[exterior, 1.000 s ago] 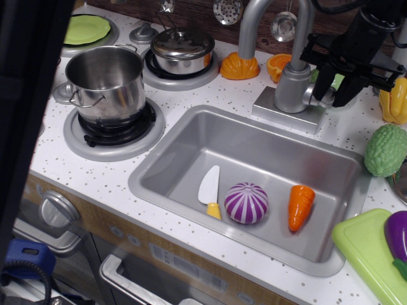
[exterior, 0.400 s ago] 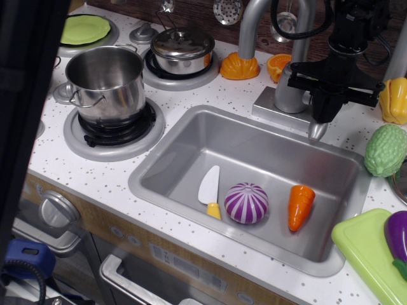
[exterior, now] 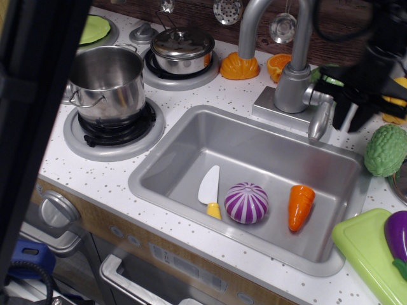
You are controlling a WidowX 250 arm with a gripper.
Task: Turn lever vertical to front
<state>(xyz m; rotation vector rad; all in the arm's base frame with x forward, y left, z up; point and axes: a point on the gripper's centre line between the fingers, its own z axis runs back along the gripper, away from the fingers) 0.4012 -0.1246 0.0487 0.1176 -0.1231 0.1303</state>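
Observation:
The lever (exterior: pixel 320 119) is a short silver-grey rod with a rounded tip. It sticks out from the faucet's cylindrical body (exterior: pixel 291 88) and hangs forward and down over the sink's back rim (exterior: pixel 280 124). My black gripper (exterior: pixel 355 116) is blurred, just to the right of the lever and apart from it. Its fingers stand apart and hold nothing. The arched spout (exterior: pixel 251 25) rises behind the body.
In the sink lie a white knife (exterior: pixel 209 189), a purple striped onion (exterior: pixel 246 203) and a carrot (exterior: pixel 300 206). A green bumpy gourd (exterior: pixel 385 149) and a green board (exterior: pixel 365 251) are at the right. Pots (exterior: pixel 107 79) stand on the stove. A dark blurred shape (exterior: pixel 32 127) blocks the left edge.
The gripper swept the lever from the faucet's right side round to the front, then let go and moved right. The lever now points forward over the sink.

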